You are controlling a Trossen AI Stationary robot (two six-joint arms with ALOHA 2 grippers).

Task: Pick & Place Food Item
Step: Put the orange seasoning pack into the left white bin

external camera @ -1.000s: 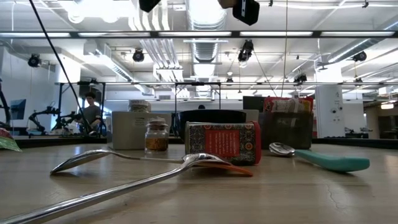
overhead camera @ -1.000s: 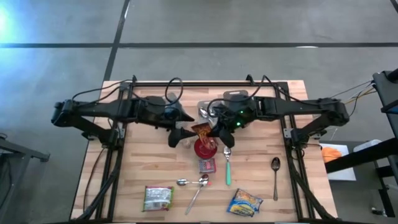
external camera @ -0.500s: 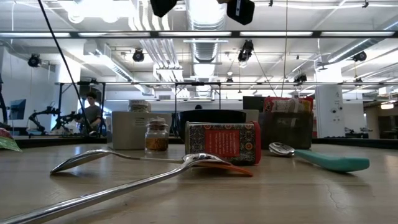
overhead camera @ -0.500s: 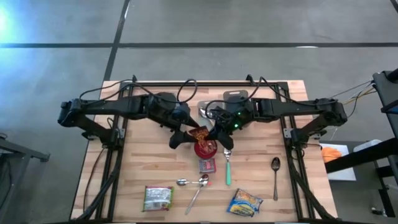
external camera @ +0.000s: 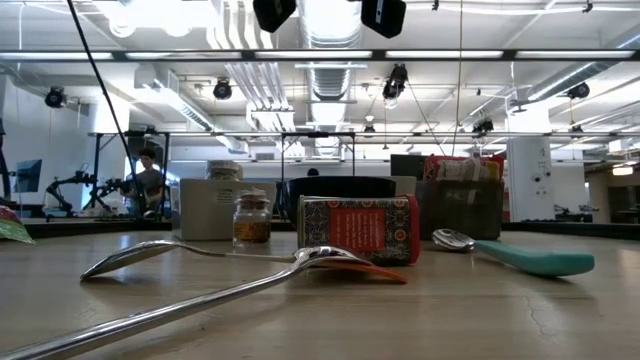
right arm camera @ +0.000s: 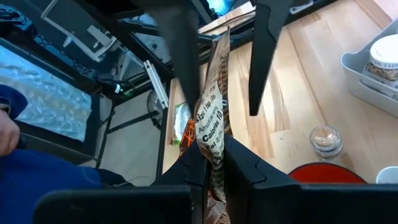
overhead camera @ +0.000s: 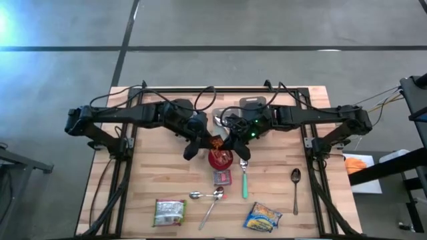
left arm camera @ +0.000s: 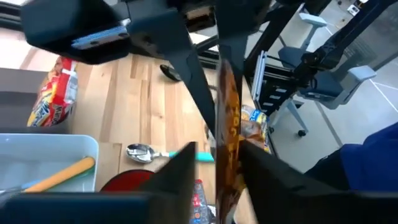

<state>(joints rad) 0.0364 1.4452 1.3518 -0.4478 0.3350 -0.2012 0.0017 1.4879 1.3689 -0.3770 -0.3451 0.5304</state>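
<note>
From above, the left pincer [overhead camera: 205, 141] has moved in and narrowed on the snack packet [overhead camera: 215, 142] that the right pincer [overhead camera: 225, 144] holds clamped above the red bowl [overhead camera: 220, 159]

Left wrist: fingers [left arm camera: 179, 167] flank the packet [left arm camera: 226, 137], likely a handover

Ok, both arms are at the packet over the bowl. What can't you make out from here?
- Inside of the red bowl: high view, covered by the packet and the right gripper shut on it.
- Packet's print: right wrist view, creased and nearly edge-on, brand unreadable.
- Low view: packet out of frame above; left gripper and right gripper cut off by the top edge.
</note>
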